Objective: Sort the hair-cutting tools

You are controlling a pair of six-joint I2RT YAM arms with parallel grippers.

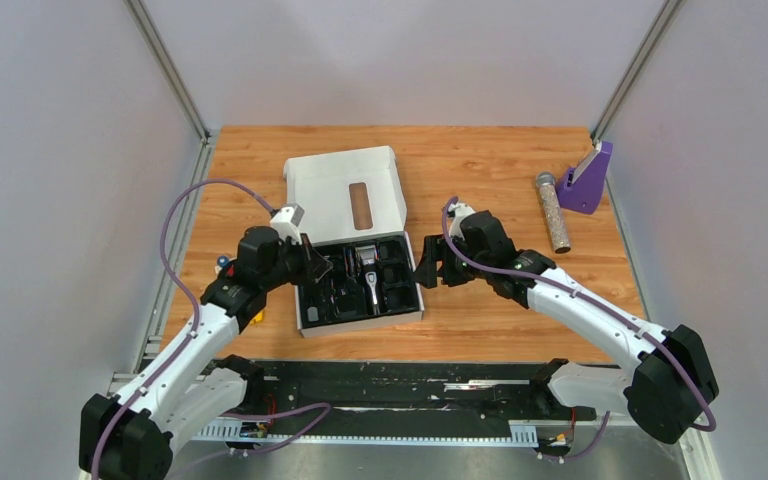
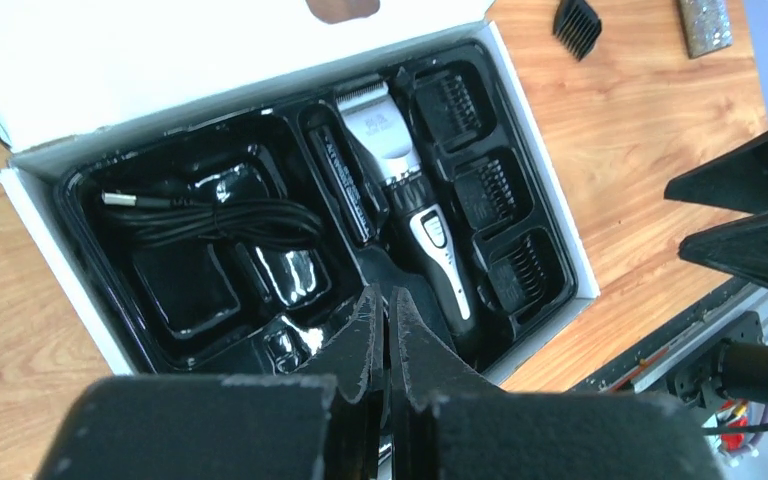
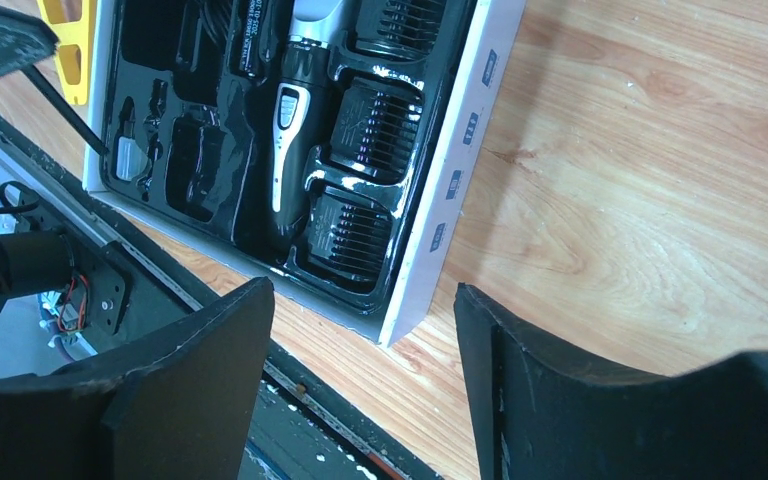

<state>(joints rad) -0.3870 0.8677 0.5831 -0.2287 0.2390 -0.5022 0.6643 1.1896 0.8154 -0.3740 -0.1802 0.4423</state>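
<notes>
Black tools mostly fill the box (image 1: 332, 185): clipper (image 2: 415, 190) mid-box, cord (image 2: 210, 215) in its left half. One guard (image 2: 575, 25) lies on the counter (image 2: 660, 150) past the box's far right corner. Left gripper (image 2: 385, 305), jaws together, hangs over the box's left half. Right gripper (image 3: 362, 300), jaws apart beside the box's right wall, is not lined up with that guard.

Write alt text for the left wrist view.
Shut left gripper hovers over an open white box whose black tray holds a clipper, a coiled cord and three comb guards in a column of slots. A fourth comb guard lies loose on the wood table beyond the box.
</notes>
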